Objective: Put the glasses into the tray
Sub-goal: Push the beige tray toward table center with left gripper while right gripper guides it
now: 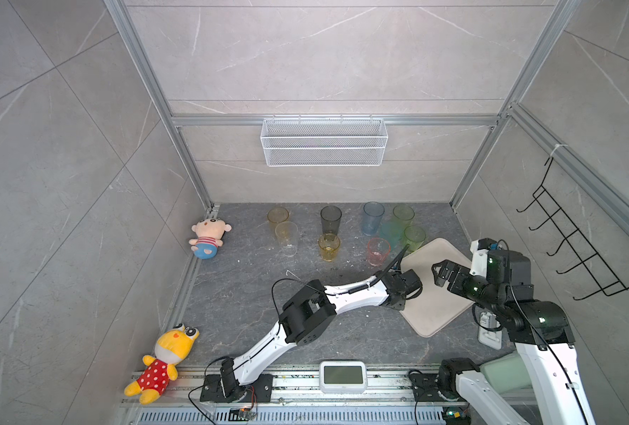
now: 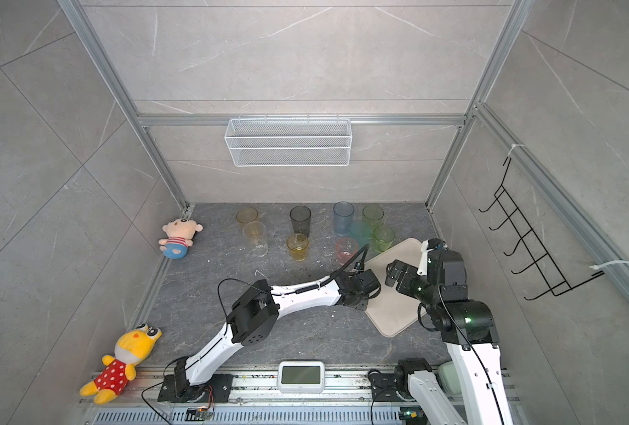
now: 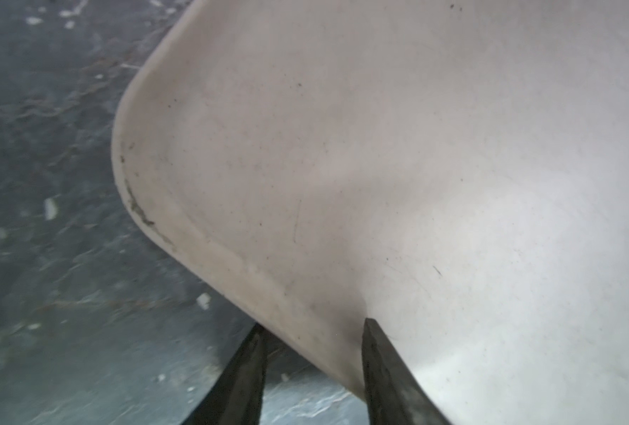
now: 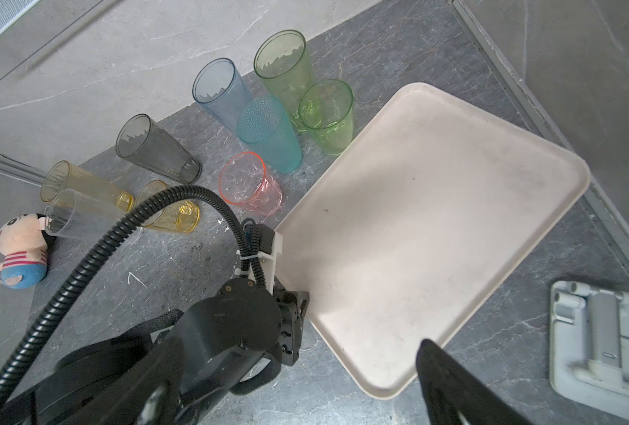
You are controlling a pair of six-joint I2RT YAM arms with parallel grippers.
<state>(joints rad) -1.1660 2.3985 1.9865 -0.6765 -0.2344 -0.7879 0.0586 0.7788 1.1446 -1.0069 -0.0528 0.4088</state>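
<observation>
Across the dark stone-look surface [image 1: 232, 294], the two arms are the biggest things. The left arm [image 1: 357, 294] reaches over the middle to the left edge of the tray [image 1: 434, 312], and the right arm [image 1: 541, 320] hangs above the tray's middle. The cream tray lies askew on the right side of the surface, one corner pointing at the glasses [image 1: 330, 220], and it holds nothing. In the left wrist view the left jaws straddle its low rim [image 3: 165, 228], one finger under the outer edge and one on the inner face; whether they pinch it yet I cannot tell. My reading is that the rim is taken so the tray can be dragged or squared up nearer the glasses before loading. The right jaws stand released and empty, probably waiting for a tumbler. All nine glasses stand on the bare surface behind and left of the tray, with the short green tumbler [image 1: 414, 237] and the pink tumbler [image 1: 378, 251] just beside its far corner. Smallest, a white display unit [image 1: 343, 376] on the front rail shows a blank screen; no brand, label or writing can be read anywhere.
</observation>
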